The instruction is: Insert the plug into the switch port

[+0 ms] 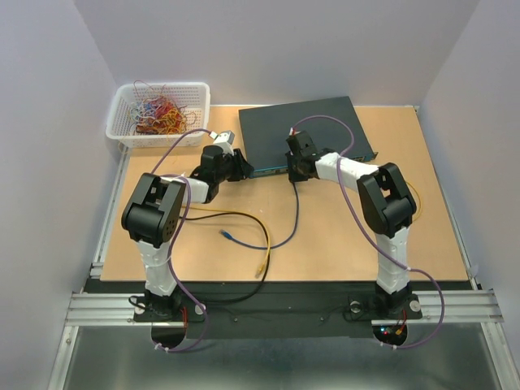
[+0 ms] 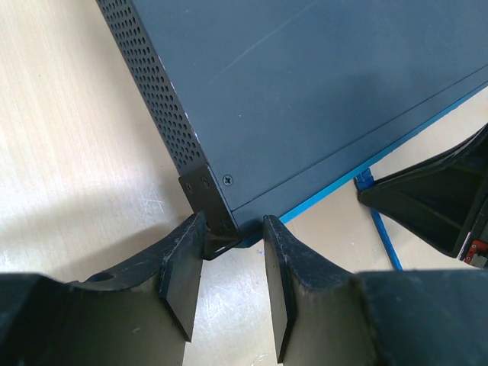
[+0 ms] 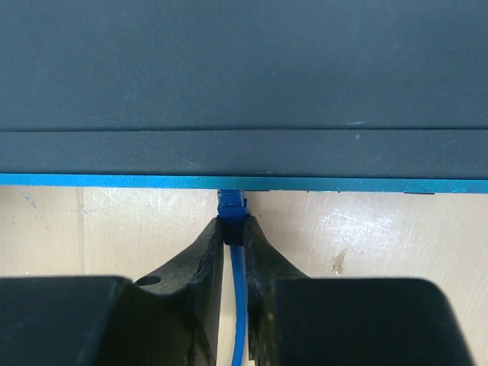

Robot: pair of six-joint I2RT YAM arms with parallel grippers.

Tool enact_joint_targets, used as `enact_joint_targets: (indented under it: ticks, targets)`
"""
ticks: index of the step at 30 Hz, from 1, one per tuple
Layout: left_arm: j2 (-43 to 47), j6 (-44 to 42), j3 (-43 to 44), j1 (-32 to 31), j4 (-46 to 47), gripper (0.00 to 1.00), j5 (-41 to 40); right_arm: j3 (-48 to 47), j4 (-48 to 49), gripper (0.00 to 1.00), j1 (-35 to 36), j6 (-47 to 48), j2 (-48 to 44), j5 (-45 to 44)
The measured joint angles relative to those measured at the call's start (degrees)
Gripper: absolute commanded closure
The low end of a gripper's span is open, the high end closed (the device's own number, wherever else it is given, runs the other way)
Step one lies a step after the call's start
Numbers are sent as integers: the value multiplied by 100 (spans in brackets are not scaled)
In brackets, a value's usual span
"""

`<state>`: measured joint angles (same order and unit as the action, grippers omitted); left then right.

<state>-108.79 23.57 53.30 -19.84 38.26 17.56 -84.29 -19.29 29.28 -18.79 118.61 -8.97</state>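
Switch (image 1: 307,136) at table (image 1: 439,244) rear-centre — basket (image 1: 158,114) to its left, cables (image 1: 244,236) in front.

We find the switch (image 1: 305,134) front edge crowded: our left gripper (image 2: 229,252) straddles its corner bracket (image 2: 204,191), our right gripper (image 3: 232,232) blocks mid-front. Loose cables (image 1: 244,231) clutter the table (image 1: 341,244) nearer us; right of the switch lies bare board.

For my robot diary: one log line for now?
left fingers: bracing switch corner | right fingers: pinching blue plug at switch front
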Motion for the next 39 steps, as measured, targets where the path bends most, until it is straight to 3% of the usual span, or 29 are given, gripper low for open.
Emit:
enact_joint_targets:
  ticks: [39]
  targets:
    - [-4,-22,0,-42,9,55,-103,-483,-472,99,0,-98,177,164]
